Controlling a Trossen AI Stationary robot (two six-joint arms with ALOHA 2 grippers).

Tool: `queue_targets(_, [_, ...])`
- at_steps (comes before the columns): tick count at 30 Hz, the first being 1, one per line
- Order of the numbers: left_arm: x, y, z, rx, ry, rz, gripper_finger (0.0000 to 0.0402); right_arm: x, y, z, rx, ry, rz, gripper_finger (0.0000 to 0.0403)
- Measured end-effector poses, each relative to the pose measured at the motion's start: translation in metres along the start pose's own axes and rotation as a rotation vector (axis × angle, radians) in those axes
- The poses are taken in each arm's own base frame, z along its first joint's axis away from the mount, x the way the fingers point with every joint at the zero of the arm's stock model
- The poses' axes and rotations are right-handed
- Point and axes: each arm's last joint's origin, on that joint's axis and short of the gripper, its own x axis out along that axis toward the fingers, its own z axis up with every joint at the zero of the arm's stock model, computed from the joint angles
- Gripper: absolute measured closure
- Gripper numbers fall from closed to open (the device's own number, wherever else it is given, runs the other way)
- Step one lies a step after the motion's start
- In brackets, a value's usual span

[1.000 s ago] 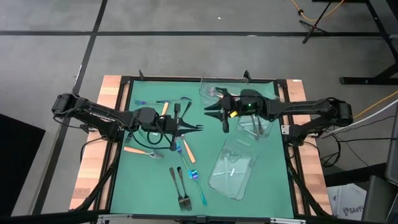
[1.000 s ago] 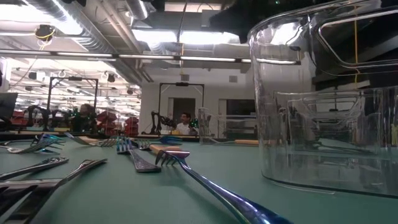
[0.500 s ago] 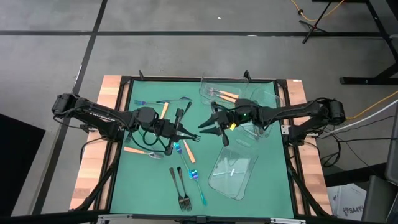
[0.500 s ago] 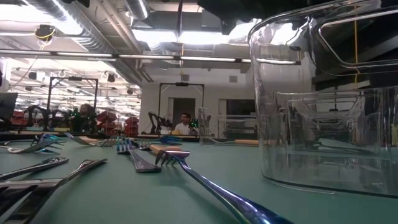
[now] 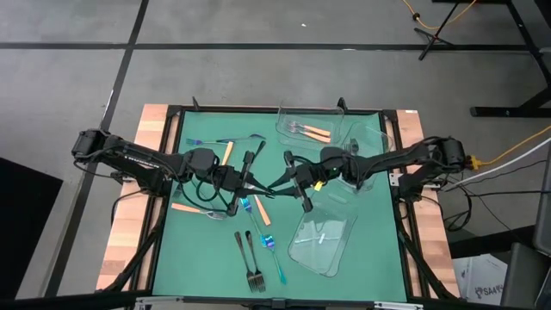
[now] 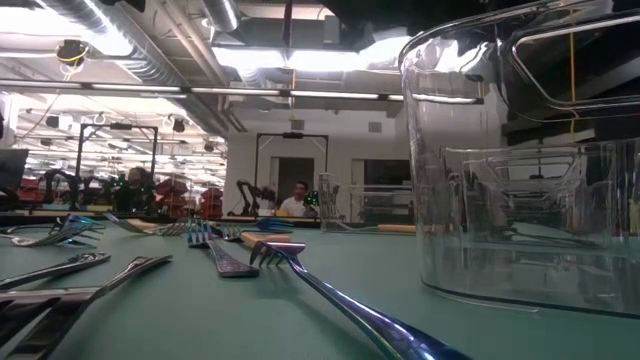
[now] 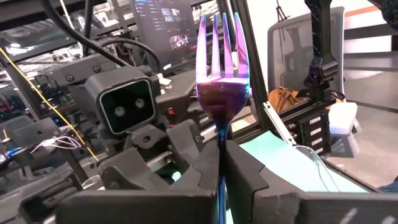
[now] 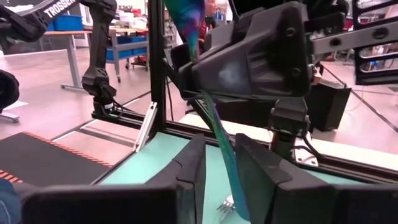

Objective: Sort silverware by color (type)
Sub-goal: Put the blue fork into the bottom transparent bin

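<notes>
Forks (image 5: 251, 250) lie loose on the mat, and I see my left gripper (image 5: 250, 180) shut tight on a blue fork (image 7: 222, 74) above the mat's middle, tines up. My right gripper (image 5: 288, 178) meets it there, and its fingers (image 8: 193, 168) stand partly apart around the fork's handle; I cannot tell if they touch it.

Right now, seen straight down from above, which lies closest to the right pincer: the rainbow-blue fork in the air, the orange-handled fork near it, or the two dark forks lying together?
From the right pincer:
1. rainbow-blue fork: between its fingers, mid-table.
2. orange-handled fork: on the mat, just beside it.
3. two dark forks: side by side near the table's front edge.
</notes>
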Motion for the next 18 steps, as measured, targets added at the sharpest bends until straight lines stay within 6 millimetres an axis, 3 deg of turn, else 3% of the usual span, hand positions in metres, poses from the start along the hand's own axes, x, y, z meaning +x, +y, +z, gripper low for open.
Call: queue_targets(18, [0.0,0.0003,0.0005,0.0,-0.005,0.002,0.0396,0.0014,-0.0021,-0.0019,-0.004,-0.008,-0.021,0.0324])
